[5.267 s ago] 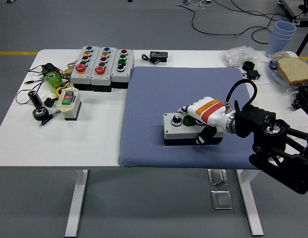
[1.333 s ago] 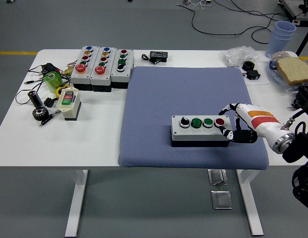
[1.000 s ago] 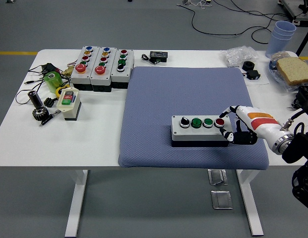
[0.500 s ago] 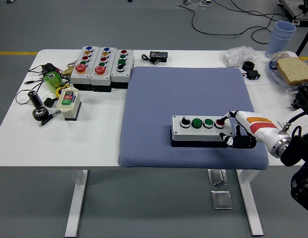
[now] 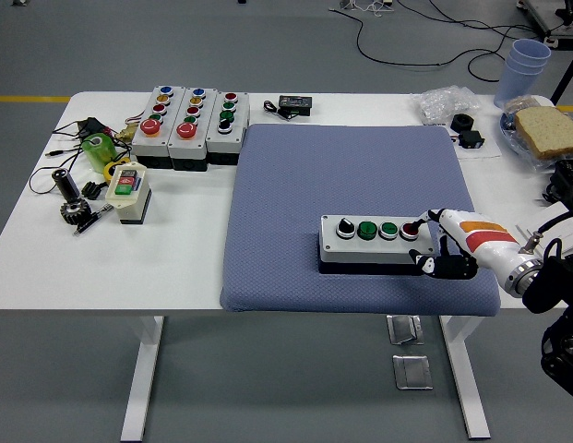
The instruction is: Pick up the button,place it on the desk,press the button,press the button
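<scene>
A grey button box [image 5: 371,243] lies on the blue mat [image 5: 346,175] near its front edge. It carries a black selector knob, two green buttons and a red button [image 5: 410,229] at its right end. My right hand [image 5: 438,245], white with orange and red stripes, reaches in from the right. One fingertip rests on the red button. The other fingers are curled at the box's right end and hold nothing. My left arm is out of view.
Three more button boxes [image 5: 190,123] stand at the back left, with a small cream box [image 5: 126,189], a green object [image 5: 98,148], cables and a gear beside them. Blue cups [image 5: 525,66], bread [image 5: 547,129] and a plastic bag [image 5: 444,101] sit at the back right.
My right hand let go of the box on the mat, drew back to its right end, then lowered a fingertip onto the red button. The box ended slightly further right.
</scene>
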Robot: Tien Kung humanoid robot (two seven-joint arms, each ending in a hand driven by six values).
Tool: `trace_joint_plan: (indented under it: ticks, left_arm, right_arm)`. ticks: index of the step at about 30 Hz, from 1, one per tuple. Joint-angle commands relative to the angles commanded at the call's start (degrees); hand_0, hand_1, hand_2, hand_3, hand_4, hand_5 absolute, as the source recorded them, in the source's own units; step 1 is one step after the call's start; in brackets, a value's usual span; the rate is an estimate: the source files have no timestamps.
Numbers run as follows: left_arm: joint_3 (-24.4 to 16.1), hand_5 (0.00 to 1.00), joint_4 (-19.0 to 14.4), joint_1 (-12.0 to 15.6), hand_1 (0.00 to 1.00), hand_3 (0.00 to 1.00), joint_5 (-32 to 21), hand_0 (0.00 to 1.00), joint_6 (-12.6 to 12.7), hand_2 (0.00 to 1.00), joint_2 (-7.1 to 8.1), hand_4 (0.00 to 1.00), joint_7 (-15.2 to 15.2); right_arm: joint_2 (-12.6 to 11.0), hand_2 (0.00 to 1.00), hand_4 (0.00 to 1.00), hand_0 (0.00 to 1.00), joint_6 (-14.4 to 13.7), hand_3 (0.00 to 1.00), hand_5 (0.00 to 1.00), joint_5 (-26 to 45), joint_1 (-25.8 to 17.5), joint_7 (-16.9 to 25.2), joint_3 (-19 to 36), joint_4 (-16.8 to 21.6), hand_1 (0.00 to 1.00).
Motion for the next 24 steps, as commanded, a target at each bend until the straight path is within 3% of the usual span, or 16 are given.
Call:
trace_joint_plan:
  ticks: [8,24]
  left_arm:
    - [-0.1,0.862,0.0,0.4,0.609,0.567,0.6,0.646,-0.1,0.605,-0.02,0.309,0.0]
    - [0.2,0.862,0.0,0.5,0.609,0.567,0.3,0.646,-0.1,0.604,0.05,0.309,0.0]
  right_arm:
    - [0.6,0.193,0.65,0.089,-0.2,0.668,0.353,-0.4,0.1,0.0,-0.2,1.5,0.002]
    - [3.5,0.192,0.645,0.09,-0.1,0.665,0.359,-0.4,0.9,0.0,-0.8,0.6,0.002]
